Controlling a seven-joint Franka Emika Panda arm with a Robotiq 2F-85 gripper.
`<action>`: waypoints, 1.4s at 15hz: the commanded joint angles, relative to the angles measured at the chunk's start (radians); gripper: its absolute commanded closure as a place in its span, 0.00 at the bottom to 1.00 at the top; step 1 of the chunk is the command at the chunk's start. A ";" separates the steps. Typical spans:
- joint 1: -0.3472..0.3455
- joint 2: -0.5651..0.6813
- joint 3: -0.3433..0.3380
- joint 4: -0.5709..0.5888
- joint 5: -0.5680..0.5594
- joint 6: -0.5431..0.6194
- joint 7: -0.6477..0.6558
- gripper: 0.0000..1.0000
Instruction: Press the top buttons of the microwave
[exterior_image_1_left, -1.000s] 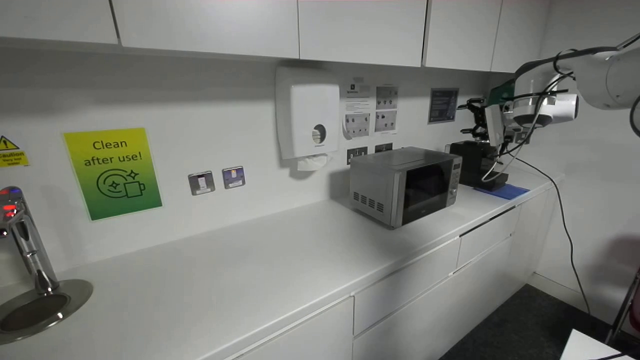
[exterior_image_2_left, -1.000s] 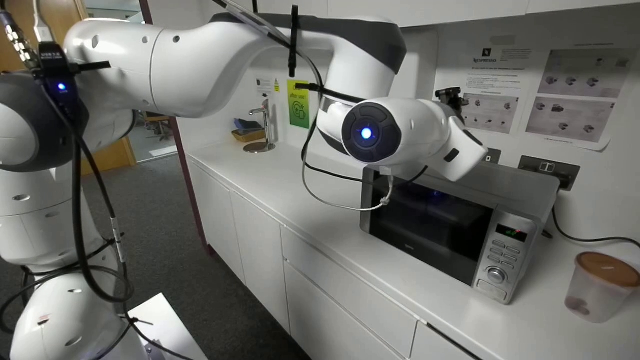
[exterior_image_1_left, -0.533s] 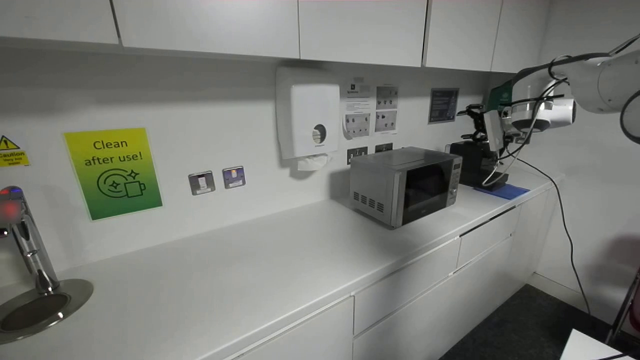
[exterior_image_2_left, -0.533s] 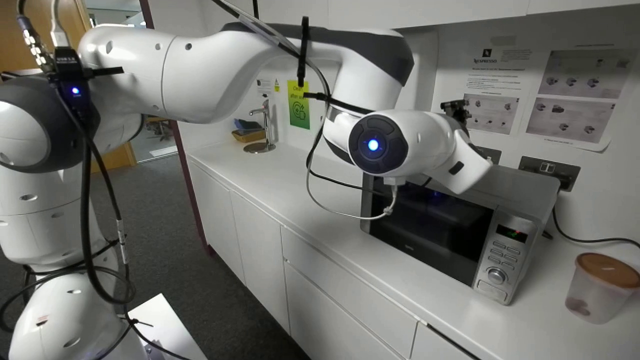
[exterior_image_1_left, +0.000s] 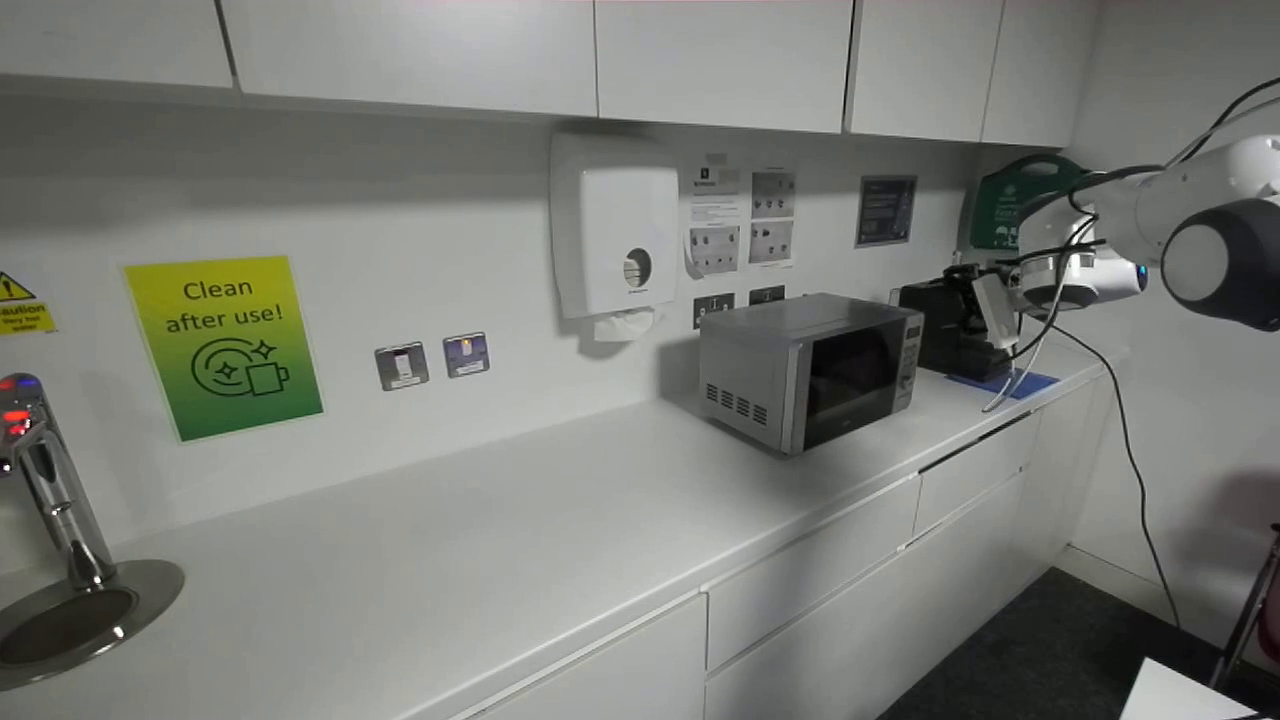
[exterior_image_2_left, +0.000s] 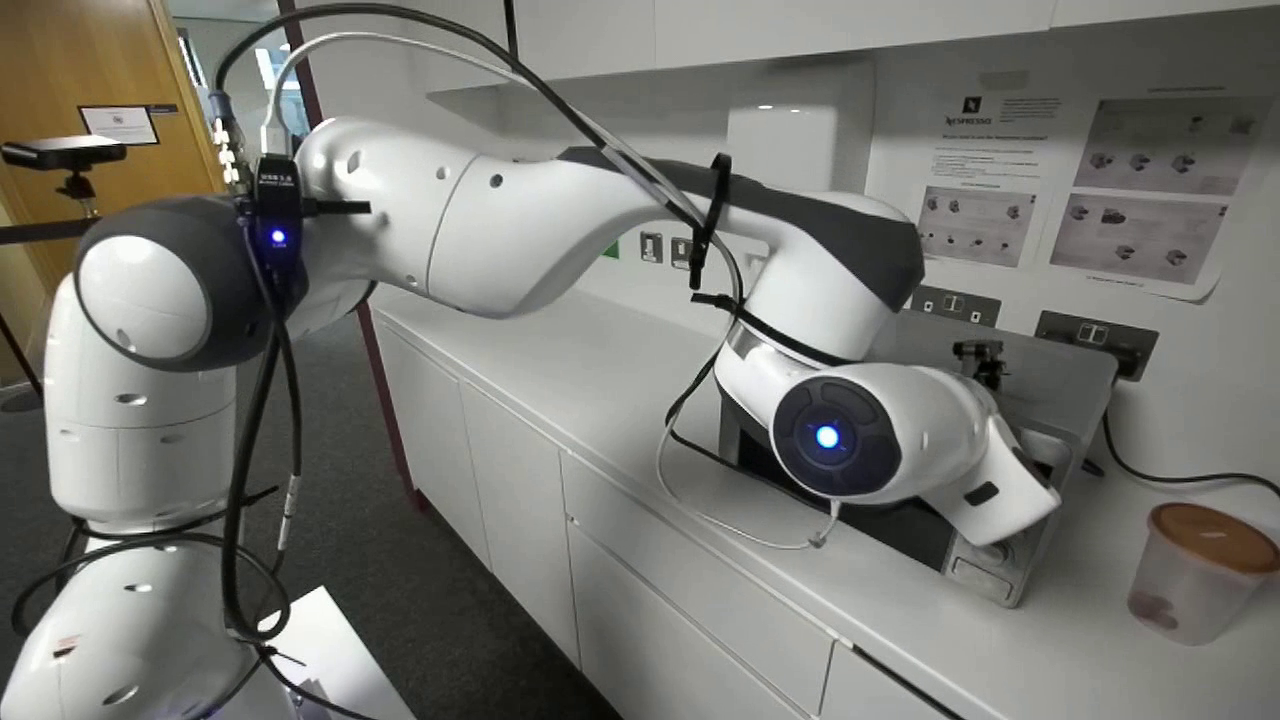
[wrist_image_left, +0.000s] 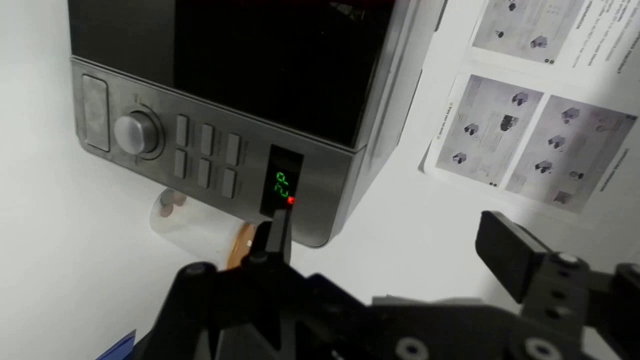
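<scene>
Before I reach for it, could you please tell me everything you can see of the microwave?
The microwave is a boxy, metal-looking, silver-grey appliance, upright on the white counter. Its door looks shut, with a dark window; one side has vent slots. The control strip carries a display showing green characters and a red dot, six buttons, a round knob and a rectangular plate. In the wrist view, one of the fingers overlaps the display's edge; contact is unclear.

In an exterior view, the robot arm (exterior_image_2_left: 540, 225) partly hides the microwave (exterior_image_2_left: 1058, 388).
</scene>
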 joint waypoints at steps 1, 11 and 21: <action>-0.047 0.012 0.010 0.020 0.089 -0.066 -0.111 0.00; -0.067 0.174 -0.003 0.073 0.294 -0.089 -0.251 0.00; -0.050 0.254 0.015 0.131 0.305 -0.068 -0.207 0.26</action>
